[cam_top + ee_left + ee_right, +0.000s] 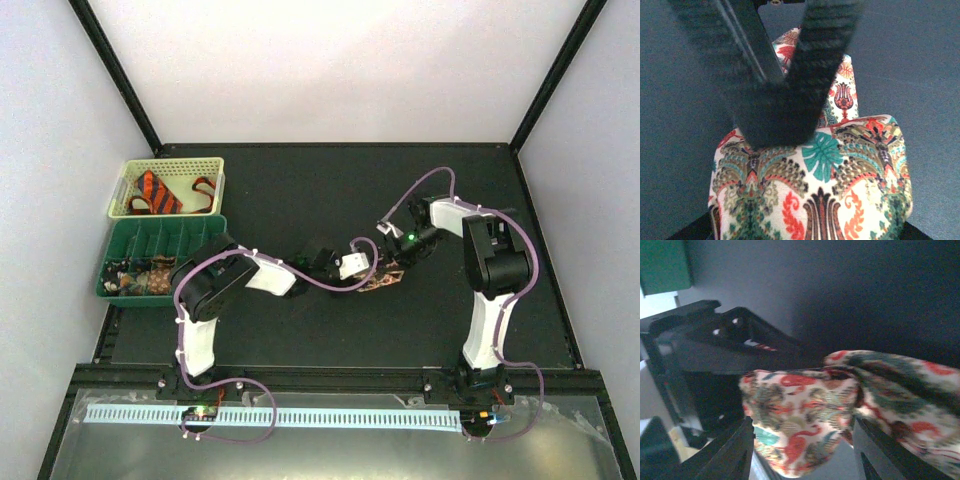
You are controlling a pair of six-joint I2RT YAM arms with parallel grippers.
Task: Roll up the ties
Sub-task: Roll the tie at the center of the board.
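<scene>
The tie [383, 278] lies bunched mid-table [300, 190], between my hands. Right hand [802, 440]: apart around it, not gripping. Left hand [782, 122] — blurred, state cannot be told. Risk: nothing firmly pins the fabric — it may spring open.

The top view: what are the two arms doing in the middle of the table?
The right claw and the left claw meet in the middle over one floral tie. The right one stands open around a folded part; whether the left one grips, I cannot tell. An orange striped tie lies in the yellow basket.
</scene>
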